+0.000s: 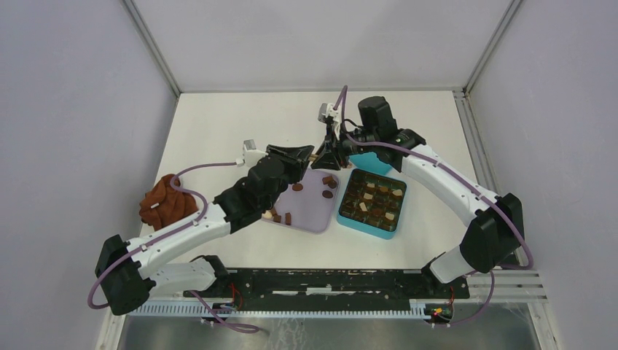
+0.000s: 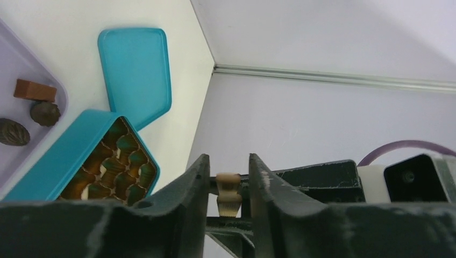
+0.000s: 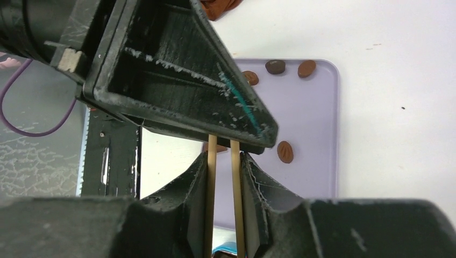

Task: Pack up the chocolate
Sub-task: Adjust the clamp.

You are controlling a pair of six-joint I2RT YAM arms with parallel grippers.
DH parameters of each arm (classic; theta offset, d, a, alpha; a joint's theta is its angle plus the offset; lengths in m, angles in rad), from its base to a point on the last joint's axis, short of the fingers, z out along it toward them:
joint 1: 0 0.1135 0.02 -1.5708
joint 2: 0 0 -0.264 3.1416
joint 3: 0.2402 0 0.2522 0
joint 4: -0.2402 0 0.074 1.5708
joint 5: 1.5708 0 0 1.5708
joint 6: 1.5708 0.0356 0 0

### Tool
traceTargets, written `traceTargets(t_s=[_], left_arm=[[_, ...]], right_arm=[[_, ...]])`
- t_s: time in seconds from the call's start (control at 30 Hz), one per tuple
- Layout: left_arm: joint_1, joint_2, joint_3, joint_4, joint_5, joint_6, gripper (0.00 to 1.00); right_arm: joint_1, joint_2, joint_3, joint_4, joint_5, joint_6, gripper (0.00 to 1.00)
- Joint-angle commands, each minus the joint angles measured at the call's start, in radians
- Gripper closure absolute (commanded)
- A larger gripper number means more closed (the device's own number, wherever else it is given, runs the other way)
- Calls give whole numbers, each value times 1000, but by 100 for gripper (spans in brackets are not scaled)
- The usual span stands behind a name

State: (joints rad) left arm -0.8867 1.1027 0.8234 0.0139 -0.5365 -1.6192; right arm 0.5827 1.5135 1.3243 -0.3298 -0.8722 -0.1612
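Small brown chocolates (image 1: 328, 182) lie loose on a lilac tray (image 1: 310, 215); more sit in the cells of the open teal box (image 1: 342, 217) to its right. My right gripper (image 3: 223, 156) is shut on wooden tongs (image 3: 211, 177), one finger pressed on each arm, above the tray's far edge (image 1: 326, 157). My left gripper (image 1: 302, 157) meets it there. In the left wrist view its jaws (image 2: 228, 161) stand a little apart, with the beige end of the tongs (image 2: 228, 193) in the gap, touching neither finger. The tong tips are hidden under the left gripper.
The teal lid (image 1: 364, 162) lies flat behind the box, also in the left wrist view (image 2: 137, 70). A rust-brown cloth lump (image 1: 164, 204) sits at the left edge beside my left arm. White walls close the table's back and sides.
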Motion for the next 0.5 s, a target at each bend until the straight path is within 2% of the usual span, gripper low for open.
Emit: traceTargets(t_s=[0.0, 0.07, 0.17, 0.37, 0.47], left_arm=[[9, -3, 16, -7, -7, -24, 51], [9, -15, 31, -69, -18, 10, 35], [9, -45, 69, -197, -61, 85, 22], [11, -133, 202, -486, -187, 369, 19], [20, -143, 320, -623, -226, 513, 19]], right_arm=[[16, -33, 9, 17, -36, -15, 77], [10, -31, 14, 6, -35, -19, 76], [1, -25, 22, -25, -19, -44, 75], [2, 0, 46, -134, 58, -159, 70], [17, 16, 60, -182, 110, -224, 67]])
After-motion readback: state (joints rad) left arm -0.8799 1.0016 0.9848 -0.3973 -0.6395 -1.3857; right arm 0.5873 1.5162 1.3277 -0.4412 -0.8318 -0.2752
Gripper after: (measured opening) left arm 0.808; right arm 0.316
